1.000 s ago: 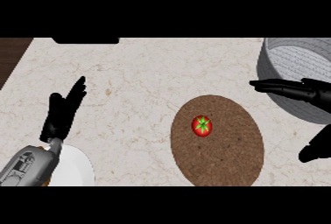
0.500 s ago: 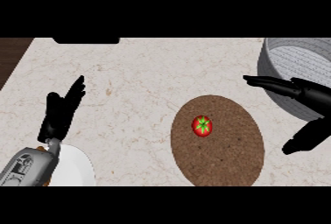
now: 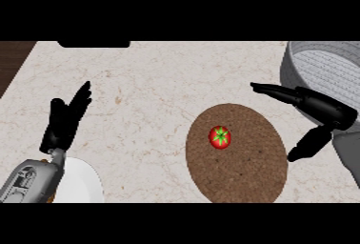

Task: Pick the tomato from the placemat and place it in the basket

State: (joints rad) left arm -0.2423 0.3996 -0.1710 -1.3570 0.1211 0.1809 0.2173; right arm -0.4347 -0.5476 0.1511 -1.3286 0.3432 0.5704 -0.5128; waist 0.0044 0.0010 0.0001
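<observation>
A red tomato sits on the round brown placemat on the pale desk. The right hand hovers with fingers spread beside the placemat's right edge, in front of the grey basket. The left hand rests at the left, fingers straight, near a white plate.

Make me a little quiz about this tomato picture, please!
1. Fill the gap: the tomato sits on the brown ____.
2. Where is the basket in the view? A: top right. B: lower left. C: middle.
3. True or false: the right hand holds the tomato.

Key
1. placemat
2. A
3. False: the right hand is open, beside the placemat.
</observation>
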